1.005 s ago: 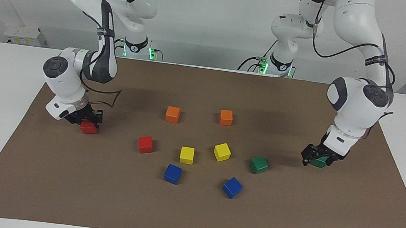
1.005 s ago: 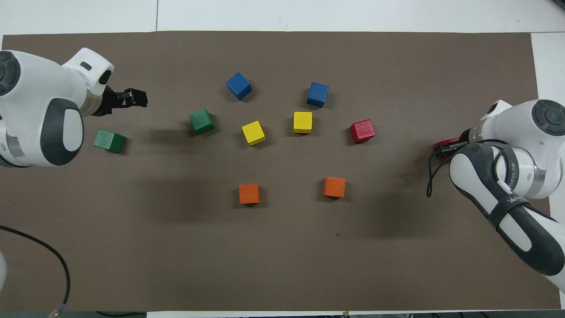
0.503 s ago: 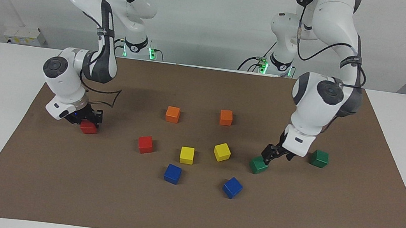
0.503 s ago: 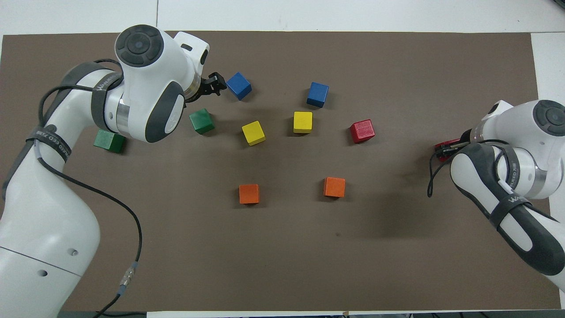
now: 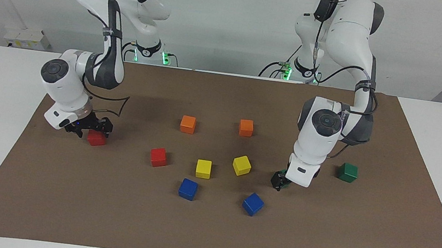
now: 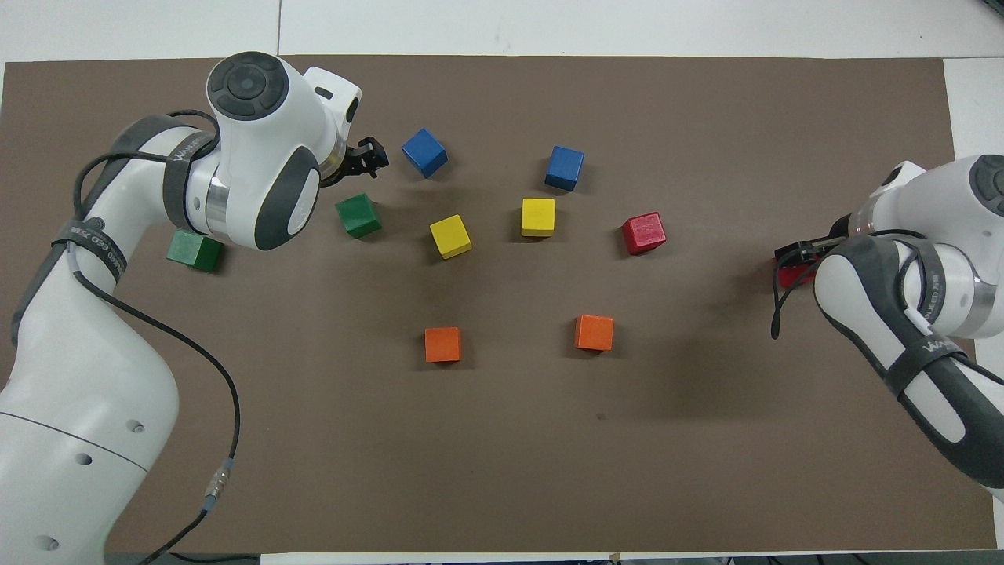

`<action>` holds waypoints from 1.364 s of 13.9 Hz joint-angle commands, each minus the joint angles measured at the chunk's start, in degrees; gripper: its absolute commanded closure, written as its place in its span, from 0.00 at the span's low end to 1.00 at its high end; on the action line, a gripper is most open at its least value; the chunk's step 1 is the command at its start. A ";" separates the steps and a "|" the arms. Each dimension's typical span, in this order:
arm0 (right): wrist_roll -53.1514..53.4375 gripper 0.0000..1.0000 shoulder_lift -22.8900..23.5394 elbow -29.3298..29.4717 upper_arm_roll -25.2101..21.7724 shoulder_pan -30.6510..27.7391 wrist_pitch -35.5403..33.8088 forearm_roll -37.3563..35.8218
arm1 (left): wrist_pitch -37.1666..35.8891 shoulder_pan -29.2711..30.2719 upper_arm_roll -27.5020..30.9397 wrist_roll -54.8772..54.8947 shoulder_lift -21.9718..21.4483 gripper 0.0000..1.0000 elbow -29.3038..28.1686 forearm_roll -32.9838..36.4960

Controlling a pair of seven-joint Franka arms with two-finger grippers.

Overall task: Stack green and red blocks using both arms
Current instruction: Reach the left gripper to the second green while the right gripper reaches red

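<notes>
Alignment between the left gripper (image 5: 280,181) and the inner green block (image 6: 358,215) is what the coming move is judged to turn on. In the facing view this gripper is seen low over the tabletop (image 5: 206,233), with its body standing in front of that block, so that only a sliver of green shows at the fingertips; in the overhead view the same gripper (image 6: 367,157) is drawn a little past the block, toward the nearest blue cube (image 6: 424,152), an offset put down to its height. The jaws do not yet straddle the block; whether they are open or closed cannot be told. The outer green block (image 5: 347,172) lies on the tabletop toward the left arm's end, apart from the gripper, and is held by nothing. Being a cube, the inner block offers no long axis; only its slight turn relative to the brown mat's edges has to be matched by the jaws. At the right arm's end, the right gripper (image 5: 88,128) is set down beside the outer red block (image 5: 96,139), which touches or nearly touches its tip; its jaws are open. The inner red block (image 5: 158,157) rests beside a yellow cube (image 5: 203,168), nearer to the right arm than to the left. Each colour pair is thus served by the arm on its own end.
</notes>
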 commanded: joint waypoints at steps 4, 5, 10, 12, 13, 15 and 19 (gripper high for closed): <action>1.18 0.00 -2.65 9.37 1.94 3.55 -6.52 -0.56 | 5.79 0.04 -0.10 0.44 -4.39 0.00 -10.46 1.27; 1.36 0.00 -2.82 9.30 1.94 3.73 -6.53 -0.38 | 6.58 0.04 -0.10 0.44 -4.74 0.00 -11.25 1.27; 3.63 0.00 -2.30 11.04 2.02 5.13 -7.31 0.41 | 9.57 -0.32 -0.10 -0.53 -5.44 0.00 -14.16 1.18; 8.02 0.00 0.06 15.60 2.02 7.50 -12.13 -0.37 | 10.98 -0.23 -0.10 -1.41 -5.53 0.00 -14.60 0.92; 9.34 0.00 1.47 18.15 2.02 8.99 -13.80 -0.47 | 11.42 -0.23 -0.10 -1.49 -5.45 0.00 -14.51 0.83; 11.98 0.00 4.72 22.81 2.02 11.54 -15.57 -0.56 | 12.30 -0.23 -0.10 -2.11 -5.44 0.00 -14.60 0.83; 15.94 0.00 9.13 26.87 1.94 15.85 -15.23 -0.38 | 12.30 -0.58 -0.10 -2.29 -5.62 0.00 -15.65 0.83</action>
